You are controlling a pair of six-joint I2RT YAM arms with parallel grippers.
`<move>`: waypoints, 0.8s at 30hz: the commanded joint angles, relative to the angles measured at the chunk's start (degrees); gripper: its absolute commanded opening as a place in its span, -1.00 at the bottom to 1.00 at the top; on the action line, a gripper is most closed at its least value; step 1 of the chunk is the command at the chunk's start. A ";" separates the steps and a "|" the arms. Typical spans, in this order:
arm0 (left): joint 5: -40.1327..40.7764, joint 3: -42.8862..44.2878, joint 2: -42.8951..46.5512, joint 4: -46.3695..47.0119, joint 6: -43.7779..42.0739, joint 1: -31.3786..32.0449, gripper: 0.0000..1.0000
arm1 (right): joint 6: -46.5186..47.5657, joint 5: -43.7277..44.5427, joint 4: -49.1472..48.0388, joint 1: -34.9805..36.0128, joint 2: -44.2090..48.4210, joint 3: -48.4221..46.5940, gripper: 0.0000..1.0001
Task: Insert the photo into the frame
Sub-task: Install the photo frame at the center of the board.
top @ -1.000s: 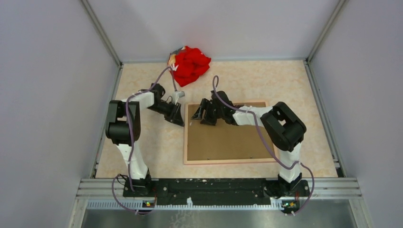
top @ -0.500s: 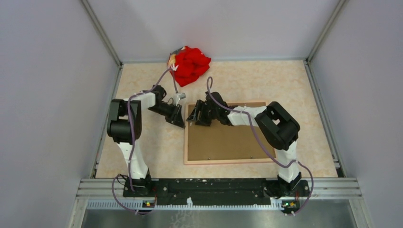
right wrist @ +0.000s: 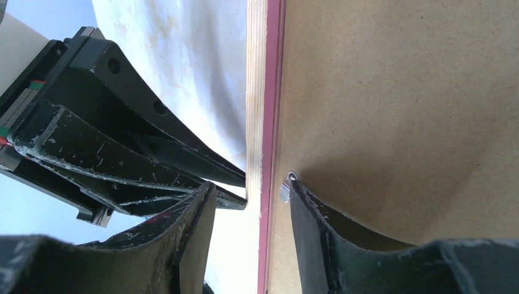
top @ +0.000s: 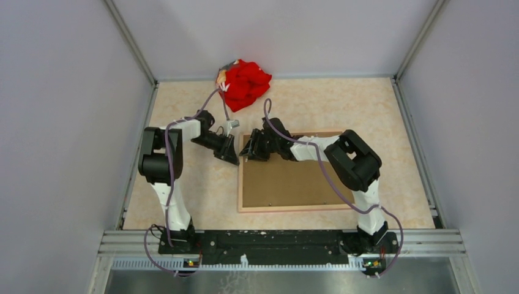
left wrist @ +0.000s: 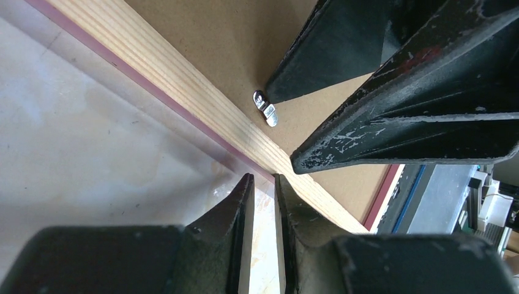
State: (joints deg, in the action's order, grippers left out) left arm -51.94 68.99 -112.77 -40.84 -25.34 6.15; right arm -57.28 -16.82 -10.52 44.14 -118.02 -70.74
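Note:
The frame (top: 287, 209) lies face down on the table, its brown hardboard backing (top: 287, 180) upward. No photo shows in any view. My right gripper (top: 248, 151) is at the frame's far left corner. It is open and straddles the light wood rail (right wrist: 256, 92): one finger hangs outside the rail, the other rests on the backing (right wrist: 398, 92) by a small metal clip (right wrist: 286, 190). My left gripper (top: 231, 156) sits just outside that corner. In the left wrist view the left gripper (left wrist: 263, 177) has only a narrow empty gap, its tips at the rail's (left wrist: 183, 86) outer edge.
A red cloth bundle (top: 243, 82) lies at the back of the table against the wall. Grey walls close in the left, back and right sides. The two grippers stand very close to each other at the frame's corner.
My right gripper has moved slightly left at the frame's far left corner, and its jaws have narrowed. The left gripper has barely moved.

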 commanded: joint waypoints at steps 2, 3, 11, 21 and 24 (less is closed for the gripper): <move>1.23 -1.00 -1.31 2.53 -0.90 1.23 -0.52 | 0.24 0.06 0.92 1.03 -1.93 -2.80 -0.05; 1.24 -1.05 -1.31 2.62 -0.78 1.23 -0.52 | 0.24 0.04 0.94 1.11 -1.83 -2.82 -0.05; 1.47 -0.88 -1.30 2.78 -0.70 1.32 -0.53 | -0.19 -1.00 0.82 1.28 -2.86 -3.47 -0.07; 1.67 -0.92 -1.20 2.76 -1.02 1.58 -0.54 | -1.01 0.04 0.38 1.45 -3.71 -3.87 -0.11; 1.67 -0.88 -1.22 2.65 -1.24 1.58 -0.54 | -0.91 0.33 0.46 1.48 -3.94 -3.96 -0.10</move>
State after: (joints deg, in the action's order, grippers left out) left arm -51.94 68.99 -112.77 -40.82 -25.36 6.24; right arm -58.33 -18.06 -10.22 44.23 -120.07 -73.10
